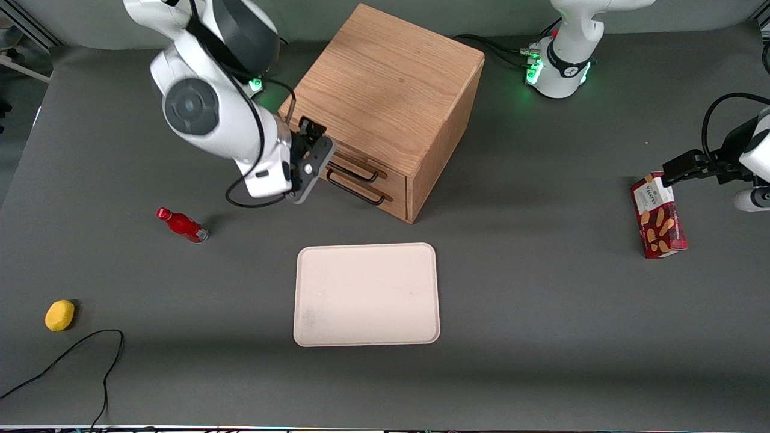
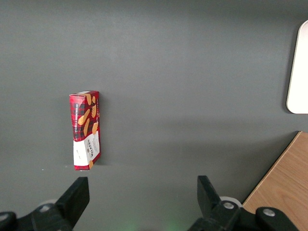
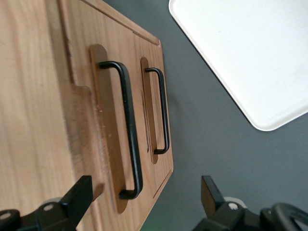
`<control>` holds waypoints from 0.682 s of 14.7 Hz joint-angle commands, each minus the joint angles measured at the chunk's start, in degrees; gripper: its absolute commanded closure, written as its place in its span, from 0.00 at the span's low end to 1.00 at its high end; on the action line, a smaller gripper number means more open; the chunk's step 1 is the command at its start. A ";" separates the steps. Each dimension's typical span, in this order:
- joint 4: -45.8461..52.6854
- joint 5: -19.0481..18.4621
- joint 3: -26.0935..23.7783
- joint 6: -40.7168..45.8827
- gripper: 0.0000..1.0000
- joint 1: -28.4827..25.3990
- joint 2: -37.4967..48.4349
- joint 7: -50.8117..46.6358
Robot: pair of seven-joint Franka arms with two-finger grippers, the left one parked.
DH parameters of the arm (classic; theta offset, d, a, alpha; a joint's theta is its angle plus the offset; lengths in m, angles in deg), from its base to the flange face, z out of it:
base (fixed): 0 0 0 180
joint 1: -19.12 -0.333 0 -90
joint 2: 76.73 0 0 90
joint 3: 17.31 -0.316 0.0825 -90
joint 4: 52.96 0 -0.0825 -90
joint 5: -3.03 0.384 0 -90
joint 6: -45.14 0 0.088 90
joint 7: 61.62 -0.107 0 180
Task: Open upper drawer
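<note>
Right wrist view: pincer [image 3: 144,197] spread wide, just before upper drawer [image 3: 108,120] handle [image 3: 129,130] end.

We note: gripper [image 3: 144,202] cut off at frame edge; upper drawer [image 1: 359,170] partly hidden by the arm; tray [image 3: 250,57] cropped.

A robot lab: grey-matted table [image 1: 541,300] with arms bolted on.

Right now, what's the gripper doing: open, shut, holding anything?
Gripper: open, holding nothing, in front of the upper drawer near its black handle, not yet around it.
</note>
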 commanded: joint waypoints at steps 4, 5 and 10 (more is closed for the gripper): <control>-3.94 1.07 0.02 -7.30 0.00 -0.54 -1.72 1.86; -4.73 1.07 0.02 -8.97 0.00 -0.71 -2.34 1.69; -6.32 0.63 0.11 -13.02 0.00 -2.12 -4.18 1.25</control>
